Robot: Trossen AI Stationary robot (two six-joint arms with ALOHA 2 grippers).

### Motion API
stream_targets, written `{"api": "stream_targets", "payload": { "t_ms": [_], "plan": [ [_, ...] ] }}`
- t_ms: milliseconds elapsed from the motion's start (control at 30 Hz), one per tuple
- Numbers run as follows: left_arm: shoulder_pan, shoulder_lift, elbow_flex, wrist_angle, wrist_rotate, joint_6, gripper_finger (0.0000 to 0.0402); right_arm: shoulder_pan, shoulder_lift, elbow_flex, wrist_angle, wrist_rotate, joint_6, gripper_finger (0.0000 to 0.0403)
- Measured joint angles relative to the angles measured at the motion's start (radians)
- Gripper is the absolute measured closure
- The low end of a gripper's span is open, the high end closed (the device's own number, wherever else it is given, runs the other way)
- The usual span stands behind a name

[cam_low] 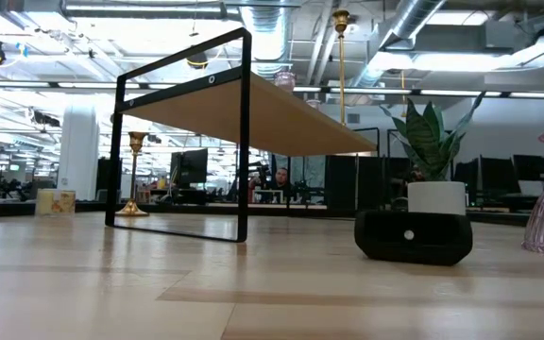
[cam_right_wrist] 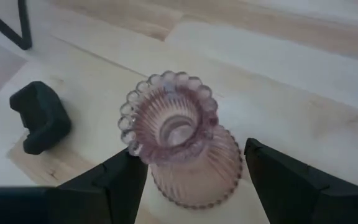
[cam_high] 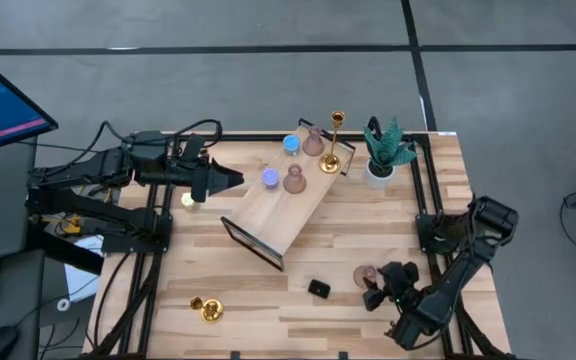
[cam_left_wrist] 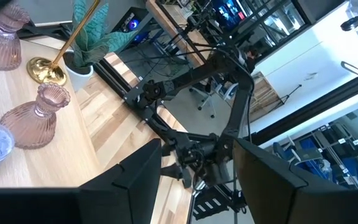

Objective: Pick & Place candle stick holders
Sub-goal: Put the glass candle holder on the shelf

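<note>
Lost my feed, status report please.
Right gripper open, straddling pink holder on table, not gripped. Left gripper open, over shelf edge. Black block nearby, clear.

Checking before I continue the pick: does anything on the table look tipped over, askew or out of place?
Nothing tipped over: a gold holder near the table's front-left corner stands upright, away from the others. The holders on the wooden shelf stand upright, as does the pink holder between the right gripper's open fingers.

The left end effector point(cam_high: 236, 179) is reaching in level from the left side, its fingers point(cam_left_wrist: 138, 174) standing parted. The right end effector point(cam_high: 370, 284) is hanging low at the near right, fingers point(cam_right_wrist: 120, 180) spread wide apart.
</note>
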Motion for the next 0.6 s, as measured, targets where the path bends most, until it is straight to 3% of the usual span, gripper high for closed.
{"api": "stream_targets", "payload": {
  "t_ms": [233,533,600],
  "plan": [
    [0.000,0.000,0.000,0.001,-0.002,-0.002,0.0202,-0.038,-0.007,-0.069,0.153,0.059,-0.090,0.0157],
    [0.000,0.000,0.000,0.003,-0.027,-0.001,0.0202,-0.114,-0.012,-0.085,0.205,0.166,-0.238,0.0293],
    [0.000,0.000,0.000,0.003,-0.027,-0.001,0.0202,-0.121,-0.010,-0.085,0.211,0.180,-0.237,0.0301]
  ]
}}
